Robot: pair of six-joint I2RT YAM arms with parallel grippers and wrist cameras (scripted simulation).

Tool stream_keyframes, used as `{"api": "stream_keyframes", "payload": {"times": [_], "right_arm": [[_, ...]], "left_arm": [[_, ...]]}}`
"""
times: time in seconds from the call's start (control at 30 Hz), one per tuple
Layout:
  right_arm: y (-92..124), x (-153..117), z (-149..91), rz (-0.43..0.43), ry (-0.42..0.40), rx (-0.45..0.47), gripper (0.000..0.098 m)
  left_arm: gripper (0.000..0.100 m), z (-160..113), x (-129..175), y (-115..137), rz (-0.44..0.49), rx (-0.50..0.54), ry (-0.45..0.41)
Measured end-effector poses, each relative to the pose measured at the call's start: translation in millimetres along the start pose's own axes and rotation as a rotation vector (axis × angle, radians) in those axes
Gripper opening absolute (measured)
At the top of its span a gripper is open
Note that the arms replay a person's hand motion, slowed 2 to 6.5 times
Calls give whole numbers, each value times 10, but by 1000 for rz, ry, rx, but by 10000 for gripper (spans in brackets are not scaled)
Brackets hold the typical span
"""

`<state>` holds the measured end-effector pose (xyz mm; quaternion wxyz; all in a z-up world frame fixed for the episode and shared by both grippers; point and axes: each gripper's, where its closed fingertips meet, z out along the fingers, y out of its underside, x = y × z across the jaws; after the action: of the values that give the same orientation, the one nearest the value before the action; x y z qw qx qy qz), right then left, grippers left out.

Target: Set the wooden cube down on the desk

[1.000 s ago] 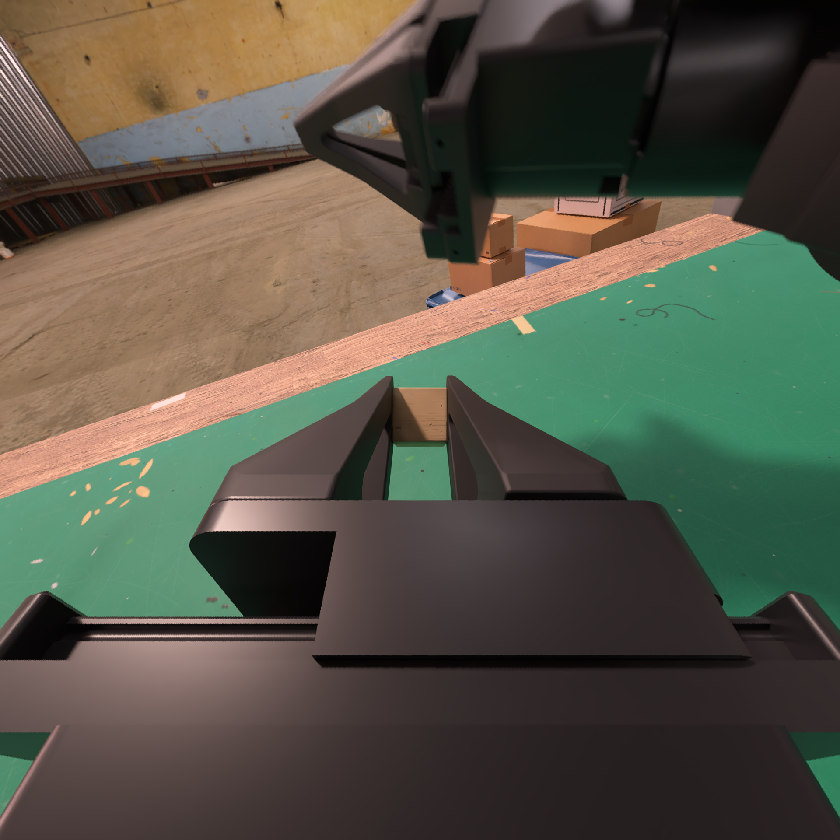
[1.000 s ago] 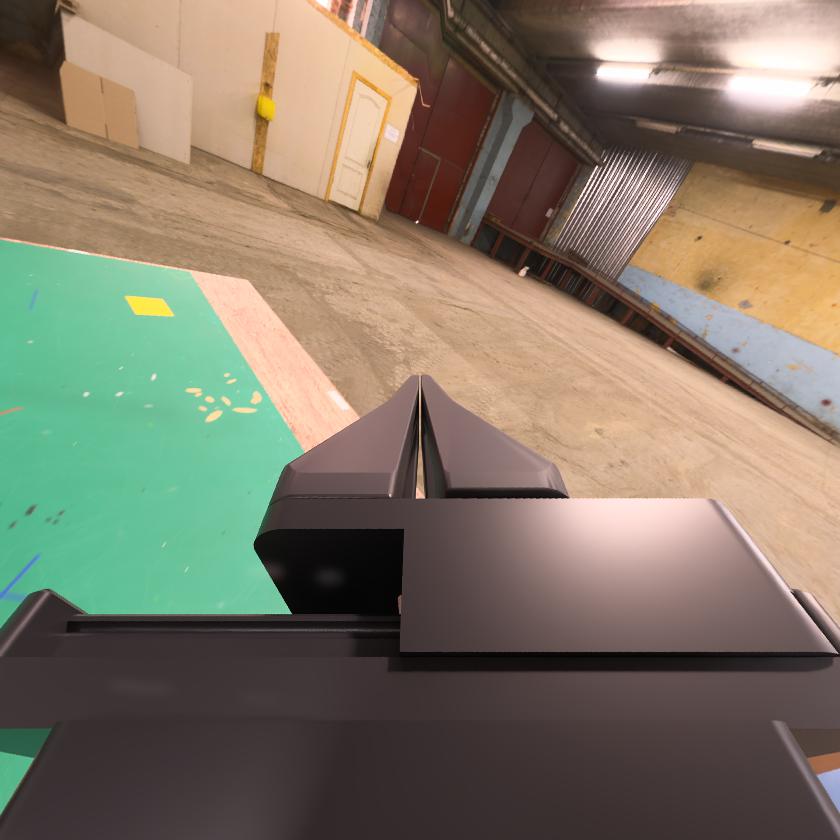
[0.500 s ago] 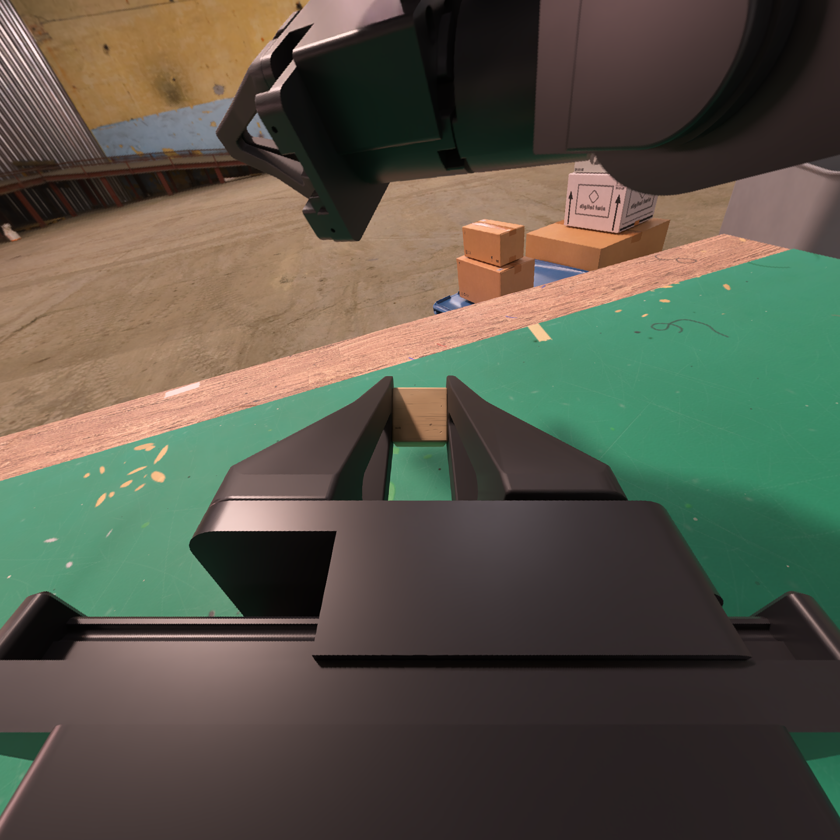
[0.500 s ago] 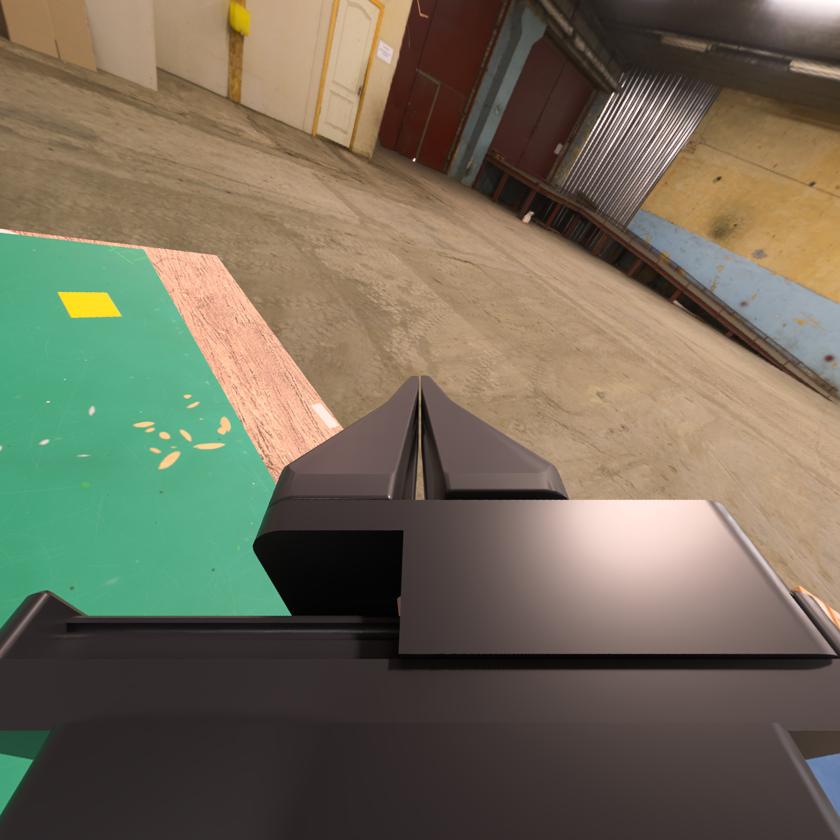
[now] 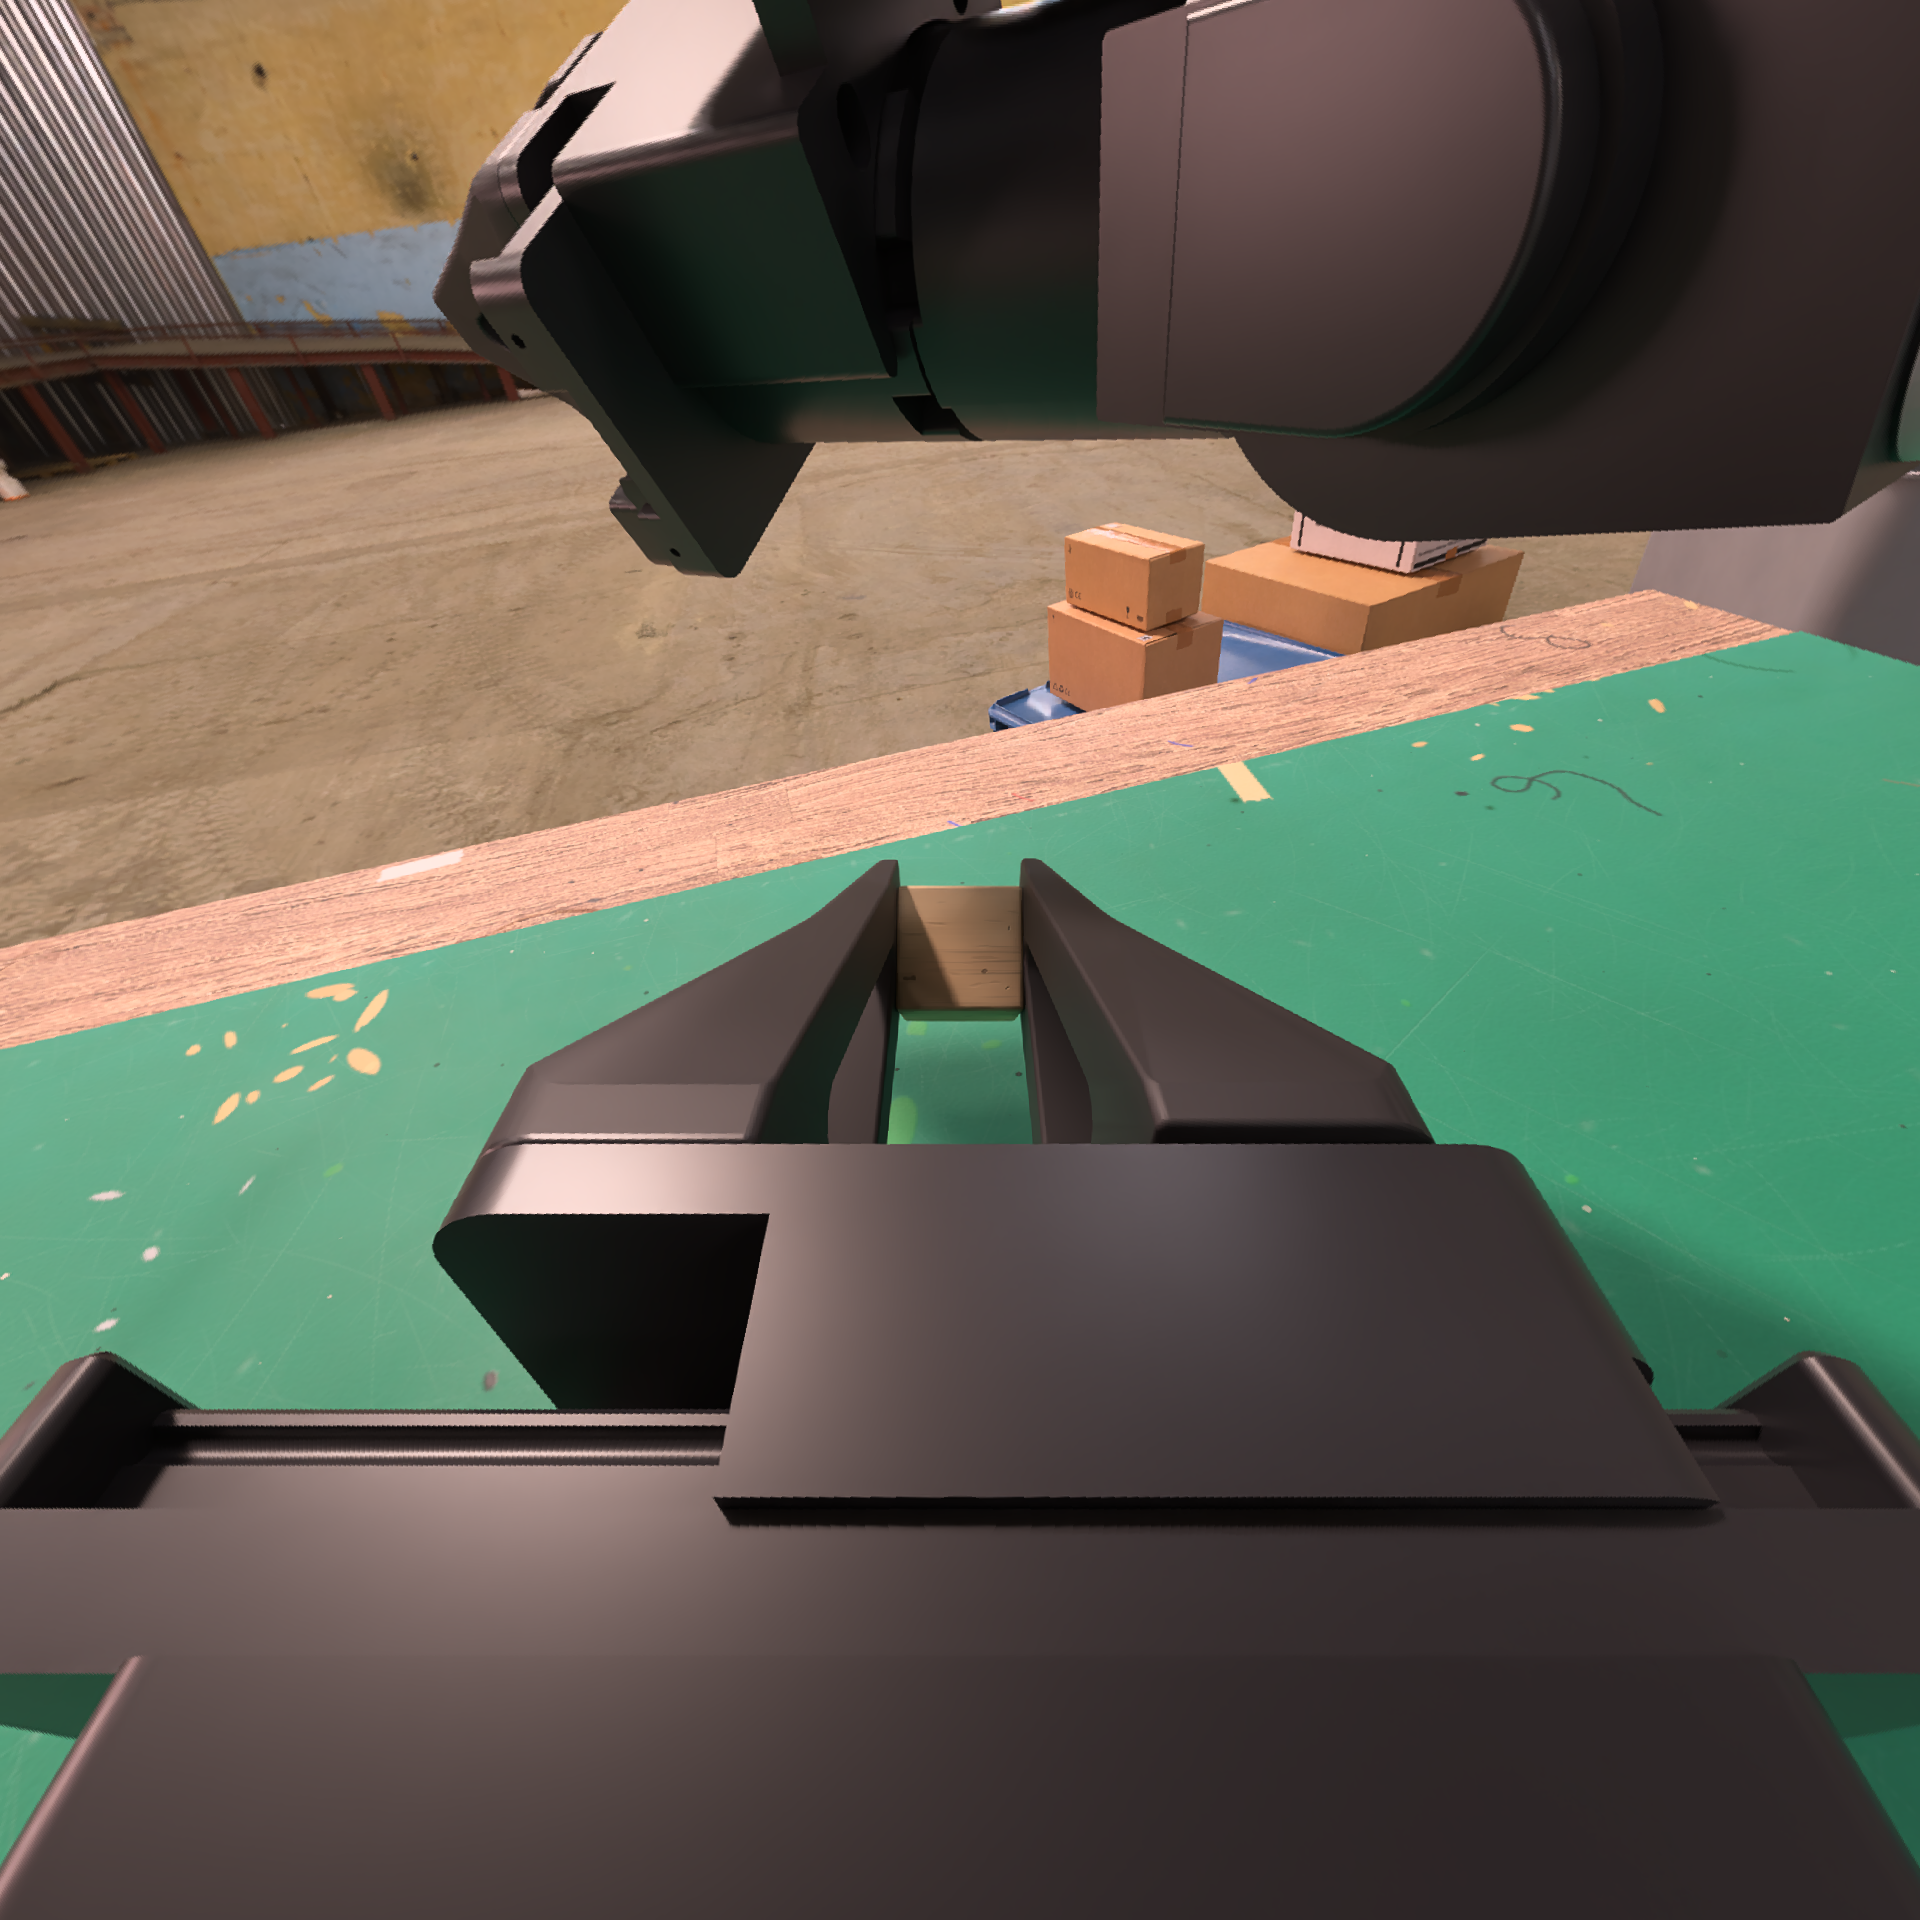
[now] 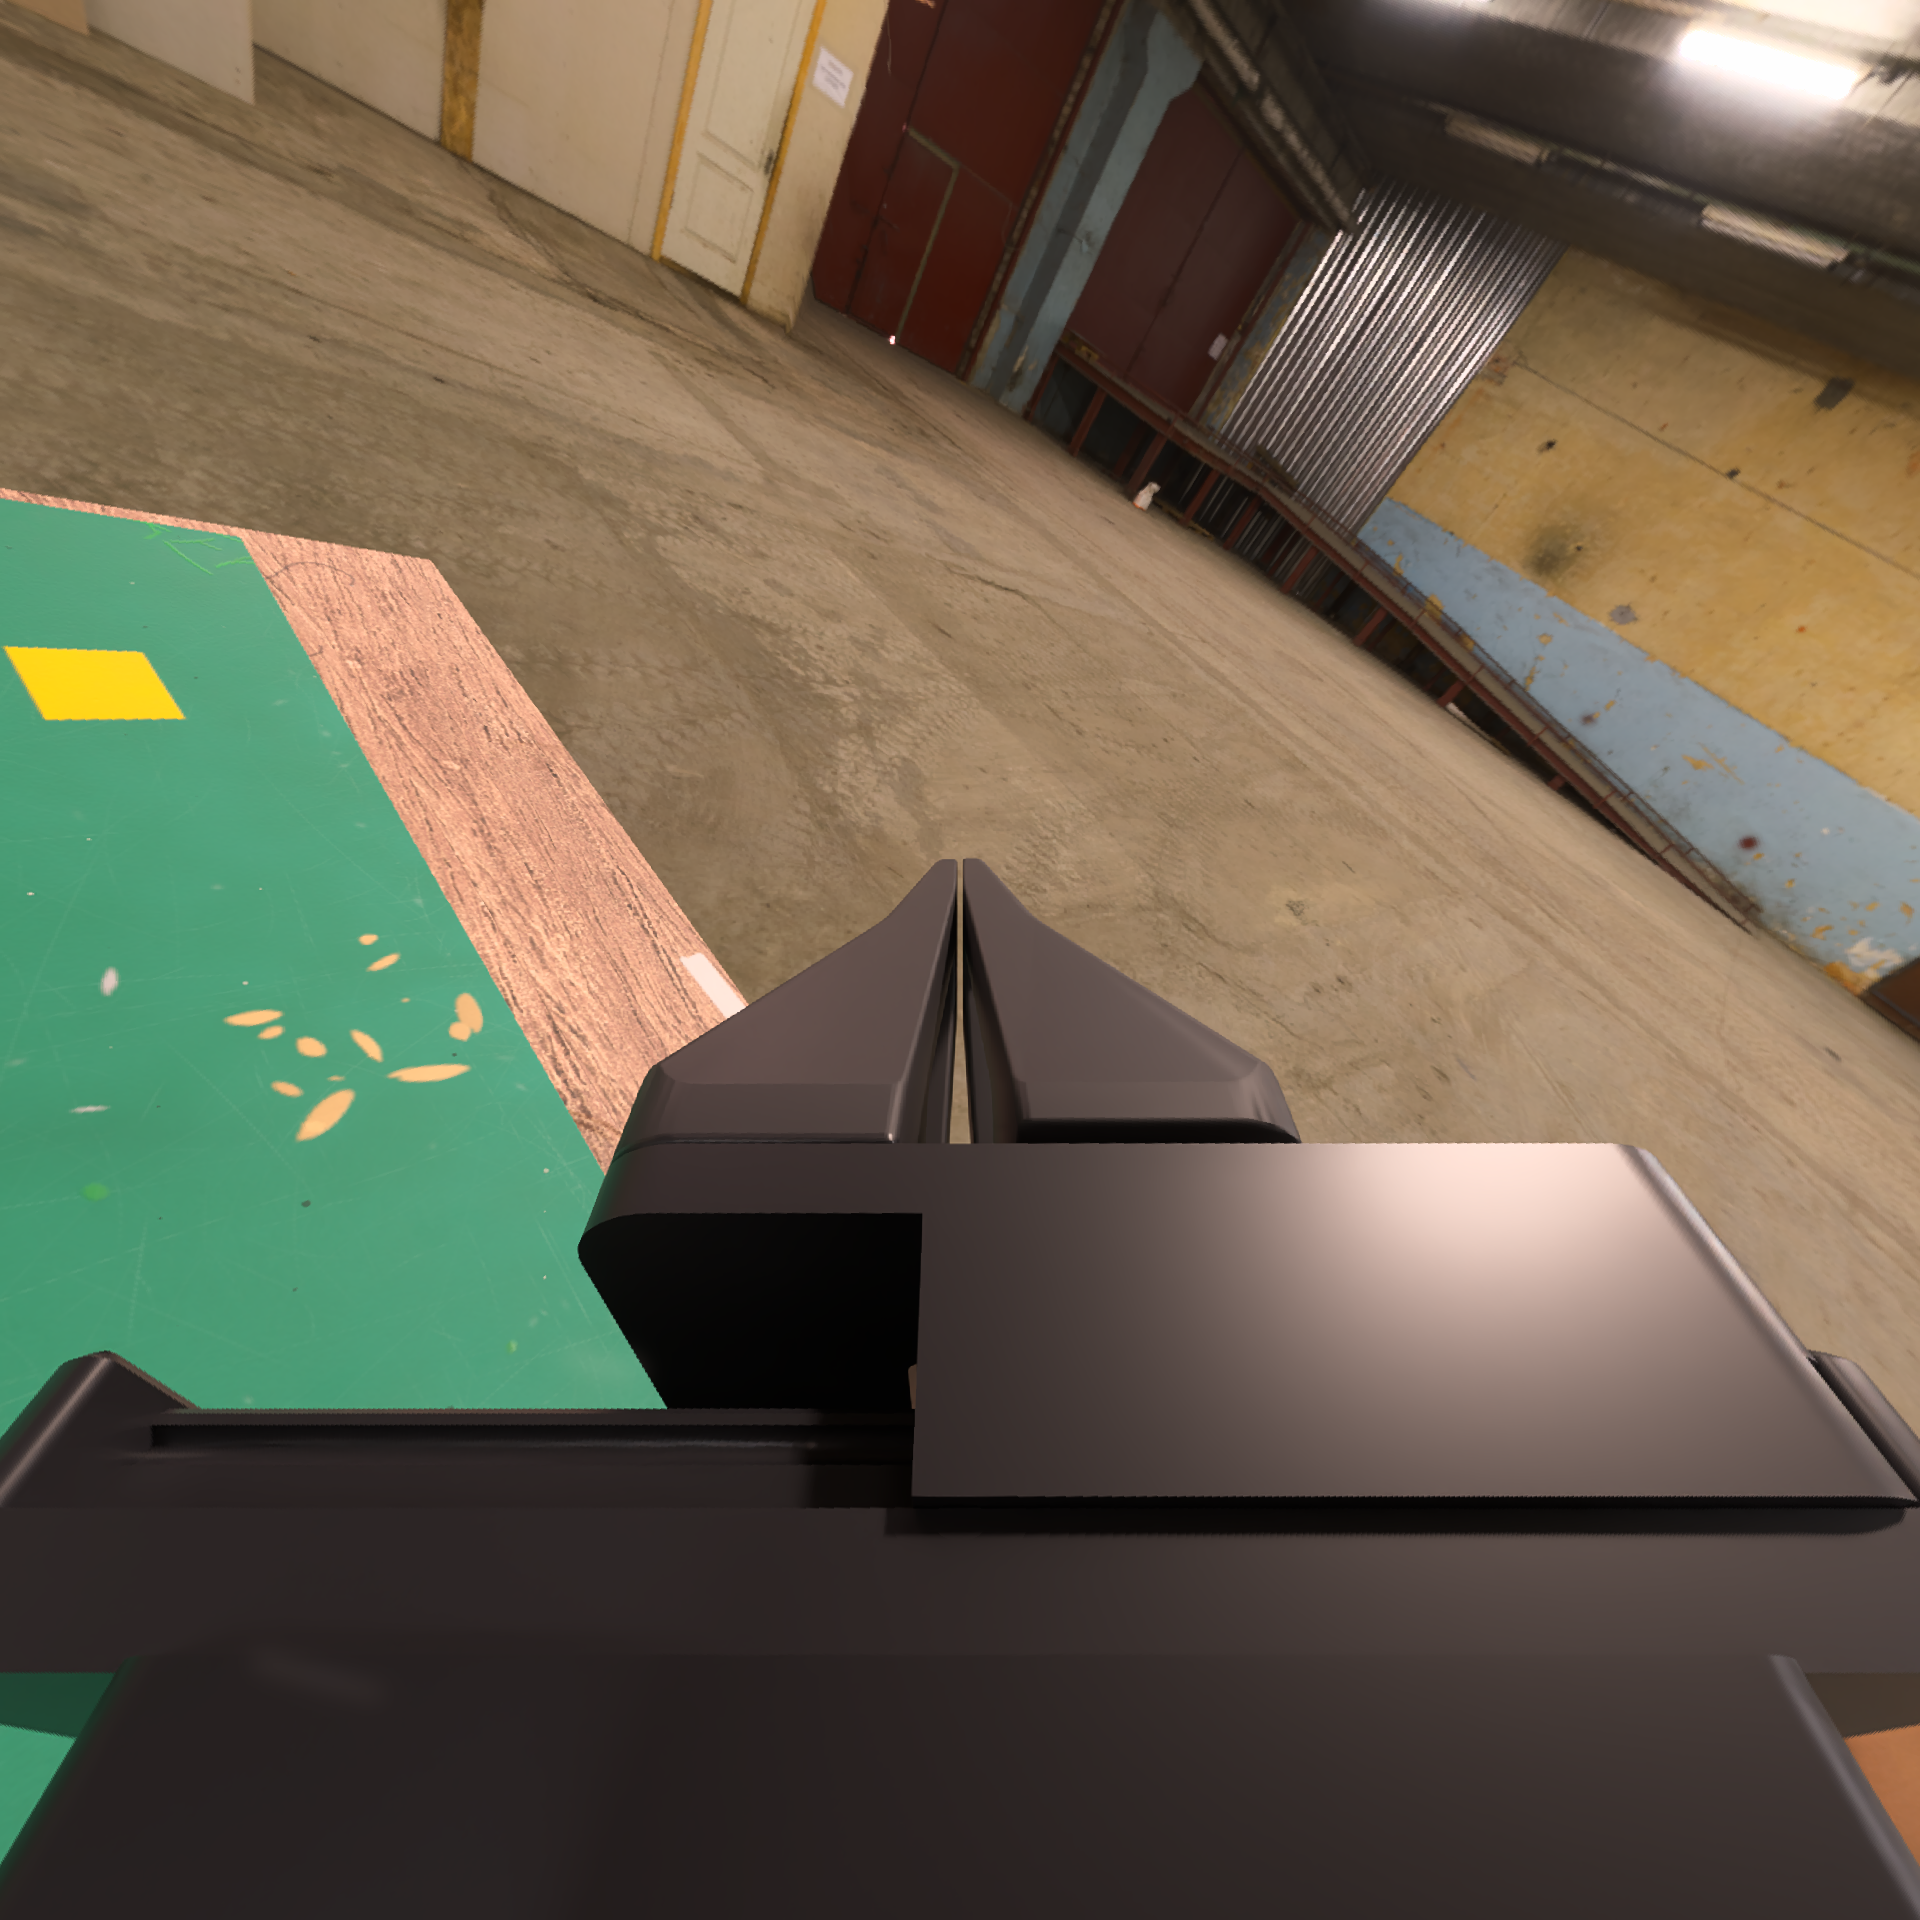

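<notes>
The left hand (image 5: 959, 935) grips the wooden cube (image 5: 958, 948) between its fingertips, low over the green tabletop (image 5: 1455, 987).

Its view has barely changed, so the cube is probably not yet released. Beyond, the right hand (image 6: 959, 883), closed and empty, has swung out past the tabletop edge.

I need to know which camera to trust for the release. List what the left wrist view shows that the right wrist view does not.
Only the left wrist view: the wooden cube clamped in the left gripper, the other arm overhead, and cardboard boxes on the floor.

Only the right wrist view: the right gripper shut on nothing, a yellow square, a white door.

Both: the green desk mat with its wooden edge.
</notes>
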<state>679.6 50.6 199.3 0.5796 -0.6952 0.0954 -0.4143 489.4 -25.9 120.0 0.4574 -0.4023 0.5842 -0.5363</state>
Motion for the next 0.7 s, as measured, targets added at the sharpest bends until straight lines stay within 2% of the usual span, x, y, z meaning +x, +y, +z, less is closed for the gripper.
{"api": "stream_keyframes", "payload": {"times": [0.37, 0.7], "right_arm": [[-25, -52, 28, -48, -3, -25, 9], [-18, -91, -39, -92, -10, -34, 9]], "left_arm": [[190, -3, -20, 1, -16, 3, -2], [190, 6, -9, 22, -8, -10, 1]]}}
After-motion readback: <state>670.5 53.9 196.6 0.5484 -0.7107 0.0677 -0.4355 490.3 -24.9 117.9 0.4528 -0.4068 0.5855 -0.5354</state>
